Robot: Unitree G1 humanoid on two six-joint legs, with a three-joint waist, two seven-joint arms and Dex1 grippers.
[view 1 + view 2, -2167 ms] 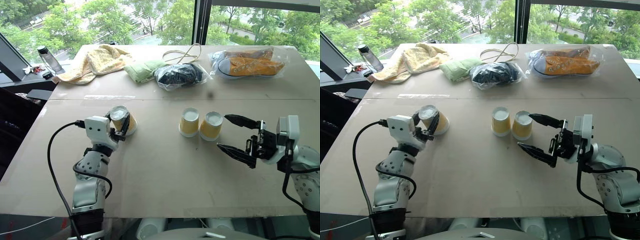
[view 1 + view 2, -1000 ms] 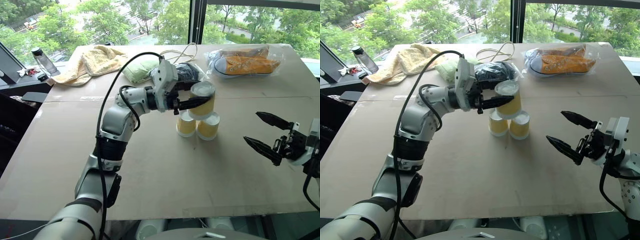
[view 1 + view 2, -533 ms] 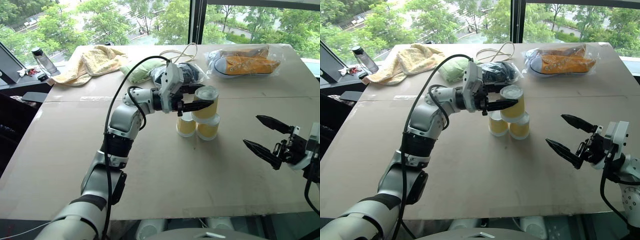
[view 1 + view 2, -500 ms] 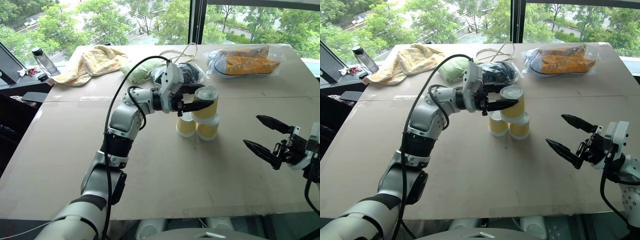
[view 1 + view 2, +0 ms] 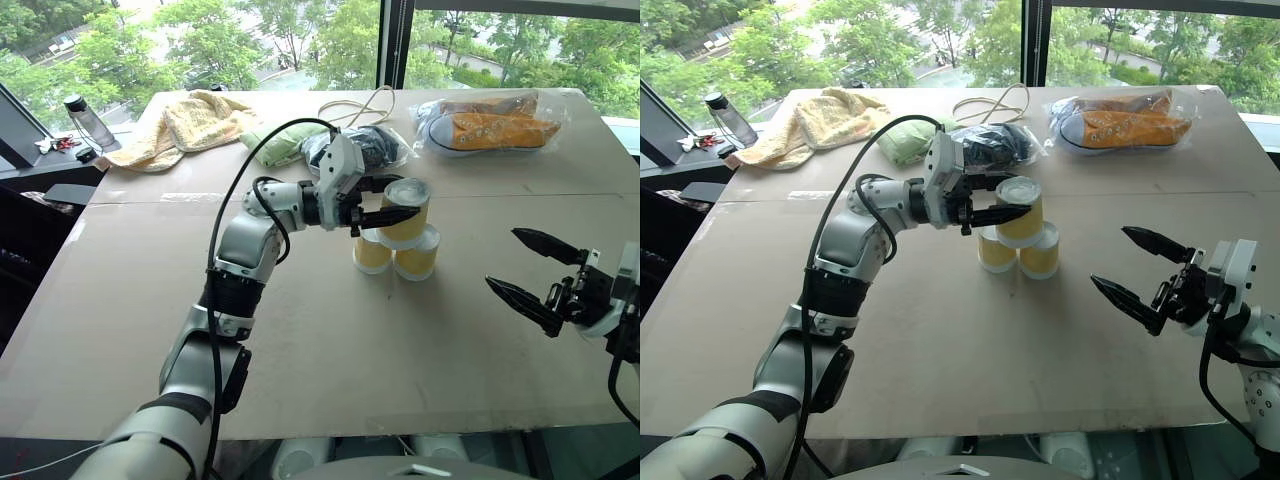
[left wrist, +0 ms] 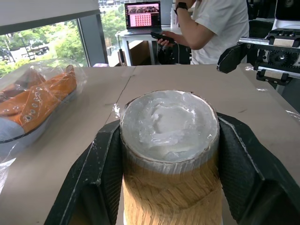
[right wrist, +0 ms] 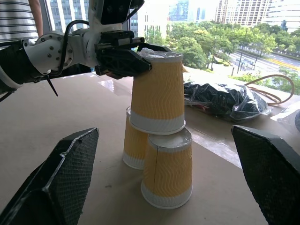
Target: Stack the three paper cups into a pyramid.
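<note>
Head view first: your left gripper (image 5: 385, 200) is clamped on the top cup (image 5: 406, 212), both fingers pinching its sides near the white base. That cup sits upside down over the two lower cups (image 5: 395, 255), which stand touching side by side on the table (image 5: 300, 340), just in front of the black bag (image 5: 362, 147). Your right gripper (image 5: 530, 272) hangs well to the right of the cups, fingers spread wide, holding nothing.

Left wrist view: top cup (image 6: 169, 154) fills the space between both fingers (image 6: 91, 173), pressed on either side.

Right wrist view: top cup's (image 7: 157, 93) rim rests on the lower pair (image 7: 157, 164), slightly tilted; contact with the nearer one looks made, the farther one you can't tell.
</note>
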